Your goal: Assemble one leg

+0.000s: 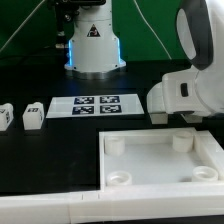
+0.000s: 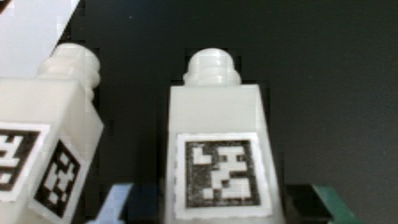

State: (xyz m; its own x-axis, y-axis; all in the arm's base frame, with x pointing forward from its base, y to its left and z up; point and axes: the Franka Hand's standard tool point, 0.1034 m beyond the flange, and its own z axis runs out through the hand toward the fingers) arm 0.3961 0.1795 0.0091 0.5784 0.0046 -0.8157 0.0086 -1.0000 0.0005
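In the wrist view a white leg (image 2: 217, 120) lies on the black table with its tag facing up and its rounded peg end pointing away from me. My gripper (image 2: 222, 205) is open and straddles the leg's tagged end. One fingertip (image 2: 121, 200) shows on each side, with a dark gap between finger and leg. A second leg (image 2: 54, 120) lies close beside it. In the exterior view two more small legs (image 1: 33, 115) (image 1: 4, 117) stand at the left. My gripper itself is hidden there behind the arm's white body (image 1: 185, 90).
The large white tray (image 1: 160, 185) with round corner sockets lies at the front of the exterior view. The marker board (image 1: 95, 104) lies flat at the middle. The robot's white base (image 1: 95, 45) stands at the back.
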